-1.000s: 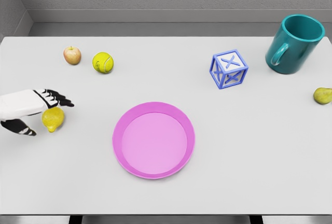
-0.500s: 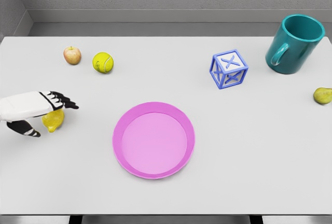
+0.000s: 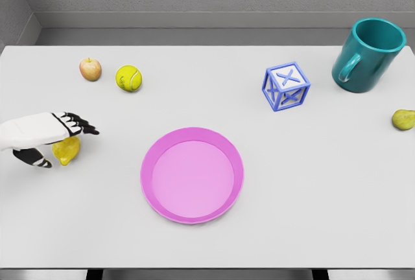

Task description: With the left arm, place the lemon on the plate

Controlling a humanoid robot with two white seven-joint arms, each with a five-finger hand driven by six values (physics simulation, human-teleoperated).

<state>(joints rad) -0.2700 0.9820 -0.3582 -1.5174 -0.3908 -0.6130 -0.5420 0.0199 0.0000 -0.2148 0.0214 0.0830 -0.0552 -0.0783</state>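
The yellow lemon [image 3: 67,152] lies on the white table at the far left, left of the pink plate [image 3: 192,135]. My left hand [image 3: 68,144] reaches in from the left edge and hovers right over the lemon, hiding its top. The black fingers [image 3: 83,124] stretch out flat past the fruit, and the thumb [image 3: 37,159] hangs down on its left side. The hand is open and does not close on the lemon. The plate holds nothing. My right arm is out of view.
A small apple [image 3: 90,69] and a tennis ball [image 3: 129,78] sit at the back left. A blue wireframe cube [image 3: 286,86] and a teal mug [image 3: 367,55] stand at the back right. A pear [image 3: 403,119] lies at the right edge.
My left hand has slid a little to the right over the lemon and now covers more of it. The lemon has stayed in place.
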